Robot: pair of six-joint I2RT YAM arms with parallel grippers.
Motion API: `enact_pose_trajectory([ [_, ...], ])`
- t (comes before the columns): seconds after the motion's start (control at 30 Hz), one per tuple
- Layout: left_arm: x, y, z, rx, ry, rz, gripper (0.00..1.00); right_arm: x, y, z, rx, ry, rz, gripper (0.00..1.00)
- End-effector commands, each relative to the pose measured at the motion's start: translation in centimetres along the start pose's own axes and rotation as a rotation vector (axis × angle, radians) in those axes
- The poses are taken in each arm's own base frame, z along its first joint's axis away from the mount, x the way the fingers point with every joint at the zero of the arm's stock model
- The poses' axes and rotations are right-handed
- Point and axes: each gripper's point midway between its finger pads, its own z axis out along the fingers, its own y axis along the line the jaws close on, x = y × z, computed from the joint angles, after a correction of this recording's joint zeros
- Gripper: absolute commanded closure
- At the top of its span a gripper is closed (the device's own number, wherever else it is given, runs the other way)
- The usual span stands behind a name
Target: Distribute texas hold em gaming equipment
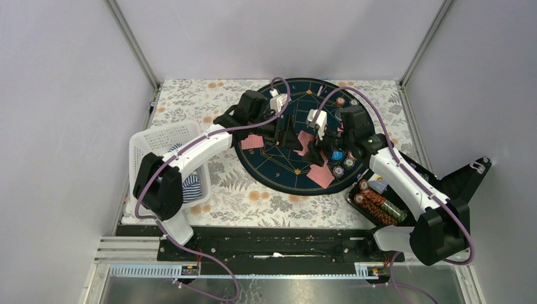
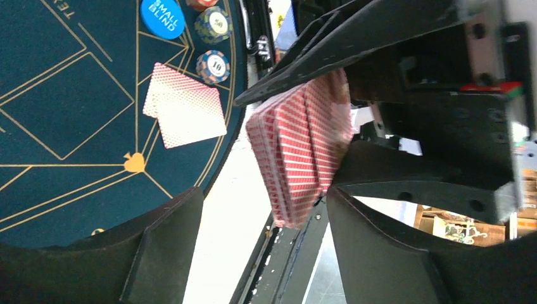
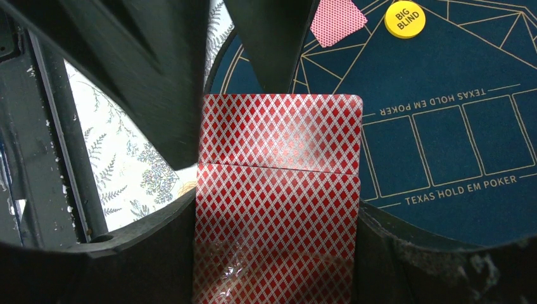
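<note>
Deck of playing cards (image 3: 278, 202), red backs showing, is pinched in the right gripper (image 3: 277, 247) and held over the round mat (image 1: 278, 170) near mid-frame in the overhead view. The left gripper (image 2: 263, 209), jaws spread around the deck, faces it from the left, its arm bent across the mat's upper-left edge. I'd nip one card only, then draw it off flat.

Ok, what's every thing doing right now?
right end effector, shut on the deck of cards
deck of cards, gripped, red backs showing
left end effector, open around the deck
two dealt cards, face down, overlapping on the mat
small blind disc, flat, label up
big blind disc, flat, label up
</note>
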Motion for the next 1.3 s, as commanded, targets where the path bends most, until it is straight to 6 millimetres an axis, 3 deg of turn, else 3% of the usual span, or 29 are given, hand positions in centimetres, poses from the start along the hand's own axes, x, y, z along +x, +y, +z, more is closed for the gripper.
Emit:
enact_pose_trajectory([
  [0.0,-1.6,0.5,0.1,-0.039,-0.052,0.012,0.30,-2.7,0.0,-0.6,0.020,-0.083,-0.057,1.00],
  [0.23,-2.3,2.0,-0.8,-0.042,-0.095,-0.049,0.55,-3.0,0.1,-0.6,0.015,-0.091,-0.057,1.00],
  [0.5,-2.9,0.8,-1.9,0.022,-0.138,-0.041,0.82,-2.8,-0.1,-0.5,0.023,-0.086,-0.054,1.00],
  [0.67,-3.3,0.4,-2.6,0.019,-0.175,-0.022,0.86,-2.6,-0.4,-0.4,0.035,-0.081,-0.047,1.00],
  [0.73,-3.5,0.2,-2.7,0.026,-0.186,-0.021,0.81,-2.5,-0.5,-0.4,0.041,-0.080,-0.043,1.00],
  [0.77,-3.4,0.0,-2.6,0.041,-0.180,-0.019,0.70,-2.6,-0.5,-0.4,0.040,-0.084,-0.042,1.00],
  [0.83,-3.4,-0.1,-2.3,0.044,-0.164,-0.032,0.37,-2.8,-0.2,-0.2,0.020,-0.093,-0.037,1.00],
  [0.93,-3.4,-0.2,-1.7,0.062,-0.142,-0.063,0.18,-3.1,0.2,-0.1,-0.008,-0.106,-0.036,1.00],
  [1.07,-2.8,-1.3,-0.7,0.124,-0.097,-0.086,0.10,-3.6,0.7,-0.1,-0.043,-0.116,-0.045,1.00],
  [1.27,-1.5,-2.9,1.0,0.202,-0.031,-0.130,0.15,-3.7,1.4,0.2,-0.079,-0.110,-0.068,1.00],
])
